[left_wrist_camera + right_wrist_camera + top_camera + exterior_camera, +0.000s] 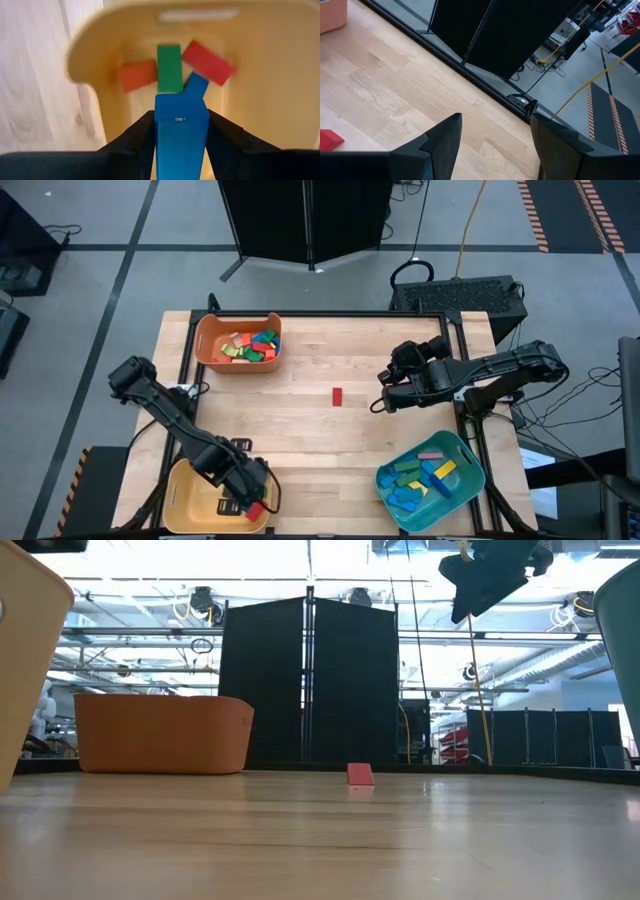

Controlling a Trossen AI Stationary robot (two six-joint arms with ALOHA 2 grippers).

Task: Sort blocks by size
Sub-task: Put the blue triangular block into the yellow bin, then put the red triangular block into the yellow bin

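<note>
No legible text, label, brand, number or sign in any view. Blocks and bins carry plain paint only, except for a small unreadable pale mark on the blue block in the left gripper. The floor beyond the surface shows orange-and-black hazard striping [533, 210], a pattern with no characters on it. Background equipment in the low view is too small to read.
</note>
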